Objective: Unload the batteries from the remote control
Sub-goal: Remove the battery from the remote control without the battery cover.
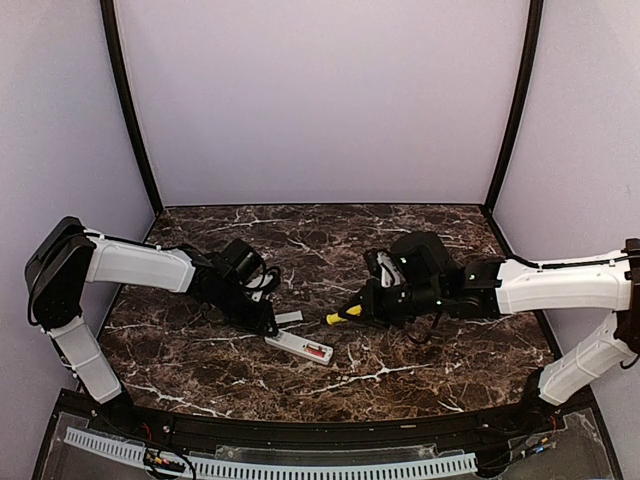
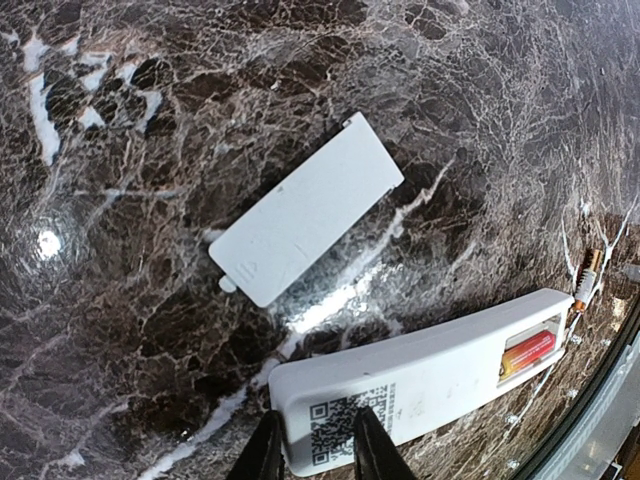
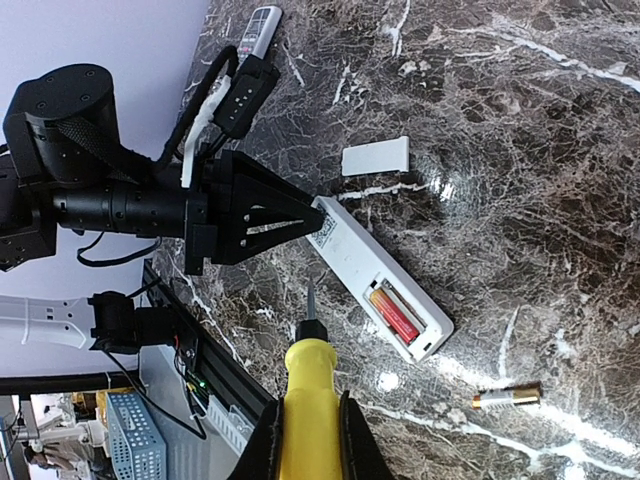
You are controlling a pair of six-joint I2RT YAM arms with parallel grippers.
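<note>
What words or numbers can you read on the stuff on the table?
Remote: a square code with tiny print beside it, too blurred to read.
Red battery inside it: no label readable.
Grey cover plate: no words seen.
Nothing here can be quoted.

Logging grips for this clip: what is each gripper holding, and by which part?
The left gripper clamps the remote at its QR-code end. The right gripper holds the tool by its yellow handle, with the tip free.
</note>
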